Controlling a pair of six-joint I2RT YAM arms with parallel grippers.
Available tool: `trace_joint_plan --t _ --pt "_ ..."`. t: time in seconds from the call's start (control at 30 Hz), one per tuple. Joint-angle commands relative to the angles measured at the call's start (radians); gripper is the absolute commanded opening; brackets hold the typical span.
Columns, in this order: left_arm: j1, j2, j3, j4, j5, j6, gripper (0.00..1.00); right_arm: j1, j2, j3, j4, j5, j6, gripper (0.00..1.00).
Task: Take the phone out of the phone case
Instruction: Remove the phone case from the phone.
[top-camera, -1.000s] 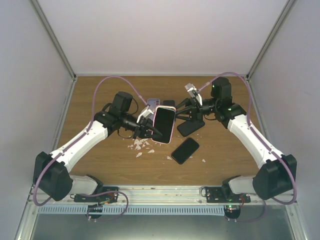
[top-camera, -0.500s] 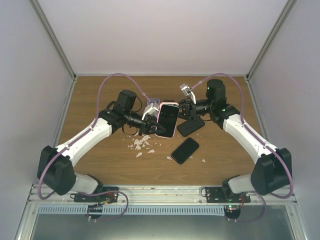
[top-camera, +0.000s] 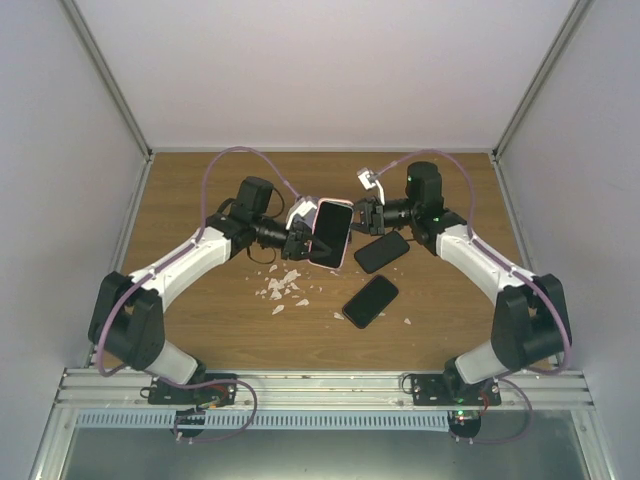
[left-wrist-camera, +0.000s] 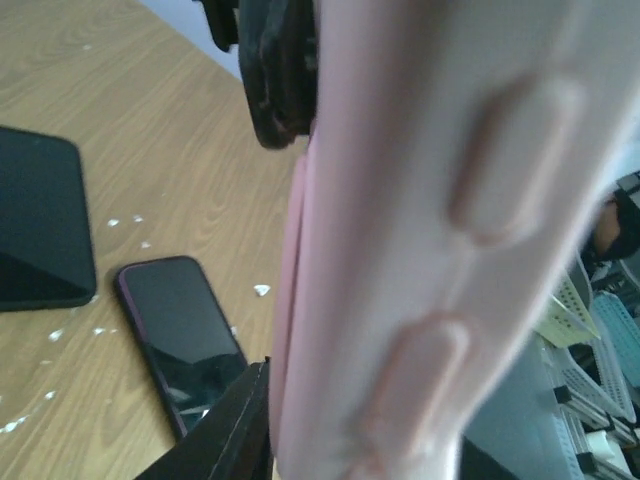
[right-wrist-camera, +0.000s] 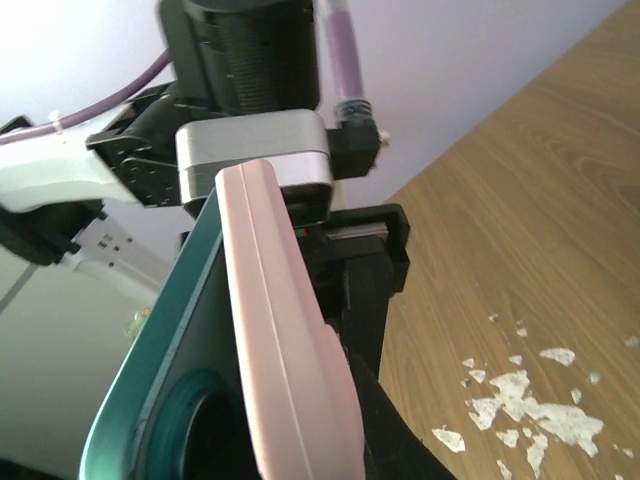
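The phone (top-camera: 330, 230) stands upright above the table in its pink phone case (top-camera: 347, 243), screen towards the camera, held between both arms. My left gripper (top-camera: 306, 241) clasps its left edge. In the left wrist view the case's button side (left-wrist-camera: 430, 250) fills the space between the jaws, and a black finger (left-wrist-camera: 235, 425) lies against it. My right gripper (top-camera: 362, 216) is shut on the right edge. In the right wrist view the pink rim (right-wrist-camera: 285, 350) and the dark glass (right-wrist-camera: 165, 350) sit between my fingers (right-wrist-camera: 400, 430).
Two bare black phones lie on the wooden table, one (top-camera: 381, 251) just right of the held one and one (top-camera: 370, 301) nearer the front. White flakes (top-camera: 283, 288) are scattered below the left gripper. Grey walls close in the table on three sides.
Both arms have carried the cased phone a little lower. The right gripper came in from the right and closed on the case's edge.
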Motion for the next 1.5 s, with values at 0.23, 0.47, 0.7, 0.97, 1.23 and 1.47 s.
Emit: trace_joint_plan --t 0.23,0.47,0.7,0.97,1.23,1.47 --pt "0.028 0.075 0.014 0.200 -0.155 -0.127 0.51 -0.032 0.117 -0.077 0.188 0.034 0.281 0.01" --pt "0.033 0.050 0.009 0.186 -0.336 -0.116 0.68 -0.043 0.153 -0.079 0.171 0.104 0.328 0.01" --pt "0.013 -0.072 -0.002 0.204 -0.552 -0.075 0.80 -0.047 0.174 -0.048 0.122 0.177 0.361 0.01" --pt "-0.134 -0.081 0.112 0.074 -0.819 0.004 0.93 -0.047 0.196 -0.017 0.127 0.268 0.449 0.00" --pt "-0.248 -0.032 0.174 0.050 -1.057 0.059 0.92 -0.046 0.172 -0.020 0.123 0.324 0.488 0.00" --pt "-0.298 0.080 0.260 0.002 -1.192 0.072 0.87 -0.045 0.157 -0.015 0.096 0.366 0.493 0.01"
